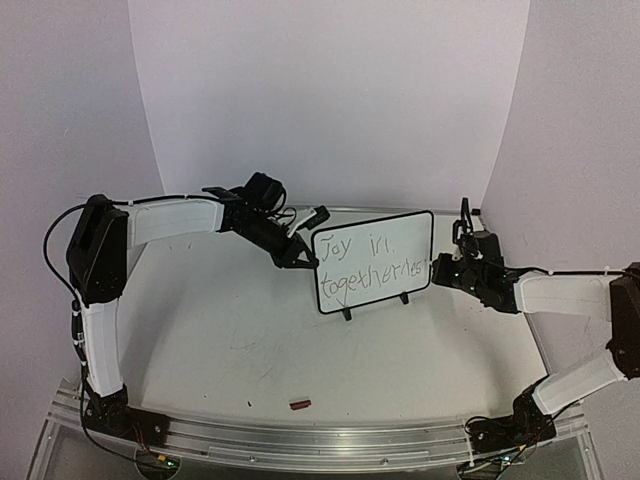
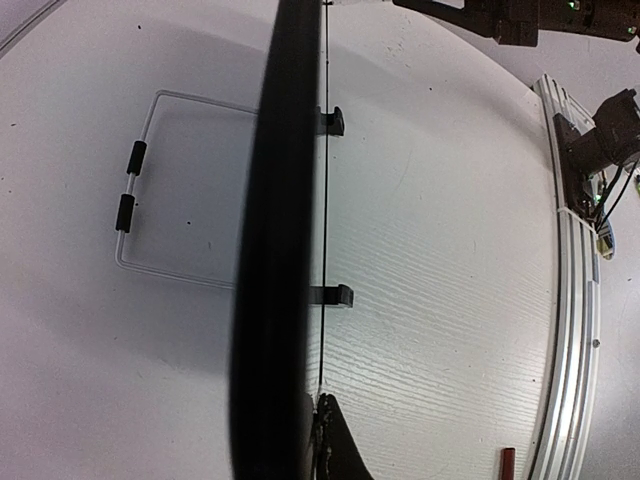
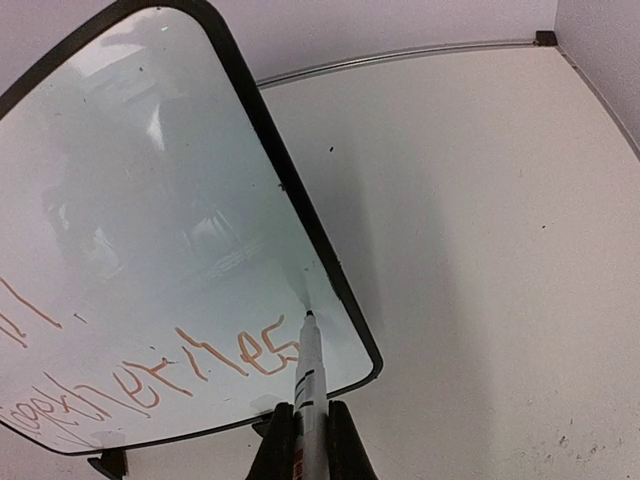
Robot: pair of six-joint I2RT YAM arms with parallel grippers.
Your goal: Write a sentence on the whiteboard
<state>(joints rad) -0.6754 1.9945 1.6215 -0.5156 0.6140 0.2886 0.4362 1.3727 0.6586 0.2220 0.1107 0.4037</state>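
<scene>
On whiteboard (image 1: 402, 234), two-line sentence (image 1: 366, 270), marker (image 3: 309, 385) tip touching

Left arm (image 1: 175, 220), right arm (image 1: 560, 295) reach inward; left claw (image 1: 303, 258) clamped, right claw (image 1: 440, 272) clamped.

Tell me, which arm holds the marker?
The right gripper: the marker sticks out of its jaws, tip at the board. The left gripper only clamps the board's edge.

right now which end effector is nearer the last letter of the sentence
Right. The right end effector holds a marker with its tip by the last letter of the sentence; the left end effector grips the opposite edge of the whiteboard.
</scene>
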